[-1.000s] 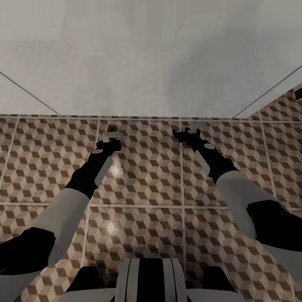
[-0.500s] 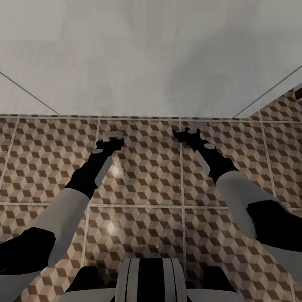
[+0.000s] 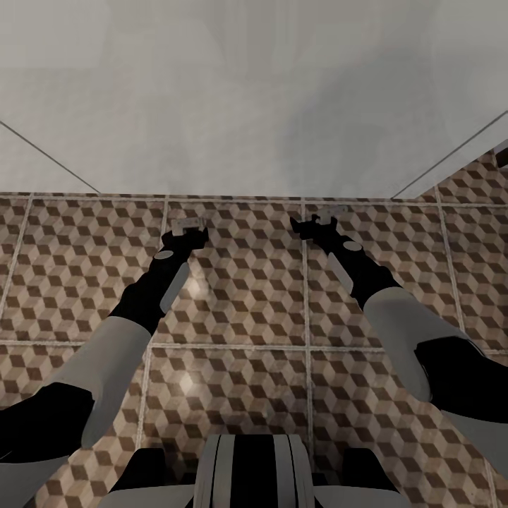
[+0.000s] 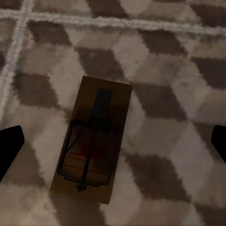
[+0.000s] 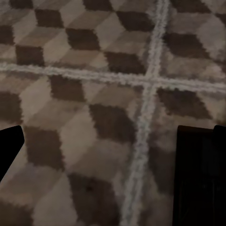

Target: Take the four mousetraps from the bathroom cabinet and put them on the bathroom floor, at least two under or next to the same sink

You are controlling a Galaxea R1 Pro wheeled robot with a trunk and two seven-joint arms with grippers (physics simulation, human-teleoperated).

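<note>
Between the left gripper's (image 4: 113,141) spread fingers a mousetrap (image 4: 92,140) lies flat on the bathroom floor (image 4: 179,75), released. It looks light and stiff; best pinched across its long wooden edges.

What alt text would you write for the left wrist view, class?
A mousetrap lies flat on the cube-patterned bathroom floor, red spot showing under its dark wire parts. The open left end effector's dark fingertips flank it at the frame edges, not touching it.

Two mousetraps (image 4: 93,141), two arms, one tiled bathroom floor (image 3: 247,296)
</note>
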